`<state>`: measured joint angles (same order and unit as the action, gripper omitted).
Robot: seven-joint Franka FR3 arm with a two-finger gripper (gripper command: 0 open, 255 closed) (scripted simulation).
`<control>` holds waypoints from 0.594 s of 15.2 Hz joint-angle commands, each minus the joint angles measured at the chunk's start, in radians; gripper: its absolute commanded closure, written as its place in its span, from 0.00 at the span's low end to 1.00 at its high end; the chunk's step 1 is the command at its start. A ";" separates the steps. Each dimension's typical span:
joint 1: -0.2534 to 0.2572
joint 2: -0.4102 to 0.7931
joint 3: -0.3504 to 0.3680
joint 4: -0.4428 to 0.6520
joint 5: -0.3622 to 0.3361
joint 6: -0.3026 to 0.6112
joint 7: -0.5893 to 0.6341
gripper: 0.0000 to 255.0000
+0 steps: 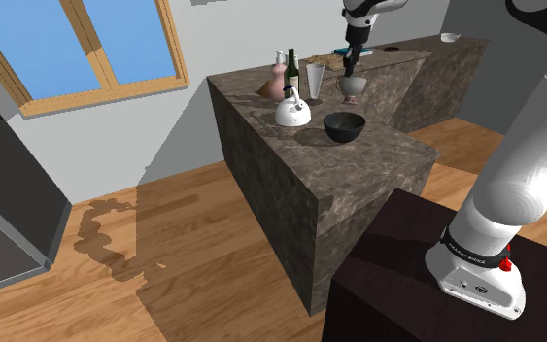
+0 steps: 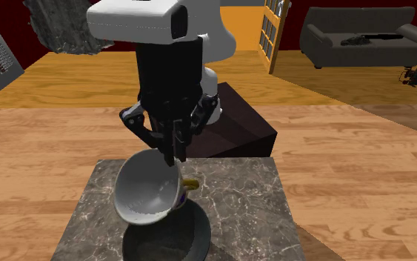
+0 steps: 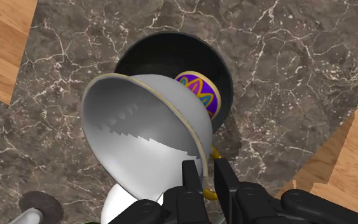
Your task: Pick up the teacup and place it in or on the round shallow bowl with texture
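Hanging in the air, the teacup (image 2: 149, 194) is tipped on its side. Its open mouth faces sideways and its painted foot points down toward the bowl. Your end effector (image 2: 172, 156) pinches the cup's thin rim close to the little gold handle, with the fingers shut tight on it. The dark round bowl (image 1: 344, 126) sits on the bench (image 1: 378, 146) right under the cup. In the shoulder view there is a gap between the two.

Your job now looks like the setting down. Go straight down and go slowly. Keep the cup's foot over the middle of the bowl, not over its edge. Let go only when the cup rests inside. The cup is tilted, so it will likely roll a bit when you open up, and a low drop keeps it in the bowl. The white kettle (image 1: 292, 112) stands near the bowl, so don't swing that way.
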<state>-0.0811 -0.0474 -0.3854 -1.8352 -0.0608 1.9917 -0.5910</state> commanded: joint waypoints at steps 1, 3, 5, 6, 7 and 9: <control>0.000 -0.001 0.001 -0.030 -0.002 0.030 0.003 1.00; 0.000 0.001 0.000 -0.055 -0.002 0.056 0.004 1.00; 0.000 0.003 -0.001 -0.079 -0.001 0.083 0.004 1.00; -0.001 0.005 -0.001 -0.091 -0.001 0.096 0.004 1.00; -0.001 0.007 -0.001 -0.102 0.000 0.109 0.004 1.00; -0.001 0.011 -0.002 -0.124 0.001 0.136 0.004 1.00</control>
<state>-0.0818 -0.0361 -0.3866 -1.9444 -0.0597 2.1111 -0.5863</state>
